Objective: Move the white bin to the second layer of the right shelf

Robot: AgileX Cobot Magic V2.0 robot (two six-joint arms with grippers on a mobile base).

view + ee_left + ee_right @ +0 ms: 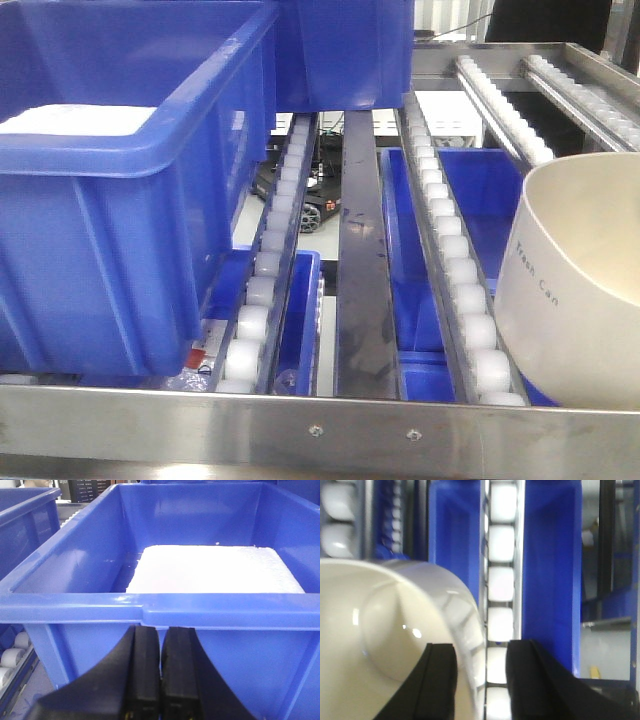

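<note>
White bin point(585, 290) at 3–4 o'clock in the front view, sitting on the right shelf second layer point(330, 430), its near side over the roller lane point(455, 270) that runs back toward 12 o'clock. Grey lettering on its side reads "Trash Can", running downward along the curve. No other writing legible anywhere. Large blue crate point(120, 190) fills the 9–10 o'clock area on the same tier, white slab point(75, 120) inside it; a second blue crate point(345, 50) stands behind it at 12 o'clock. Flat steel front rail with two screws point(315, 431) runs across 6 o'clock. More blue crates show below, between the lanes. Left wrist view: left end effector point(160, 667) clenched, black fingers point(145, 670) pressed together with only a thin seam between, nothing in them, just beside the crate's near wall point(250, 660) under its rim. White slab point(215, 570) lies in the crate at 12–1 o'clock. Right wrist view: right end effector point(480, 680) has its jaws parted, one finger point(440, 680) inside the white bin point(385, 645), the other point(530, 677) outside, the bin's wall between them; whether the pads actually press the wall I cannot tell. White rollers point(501, 585) run up the middle toward 12 o'clock.
</note>
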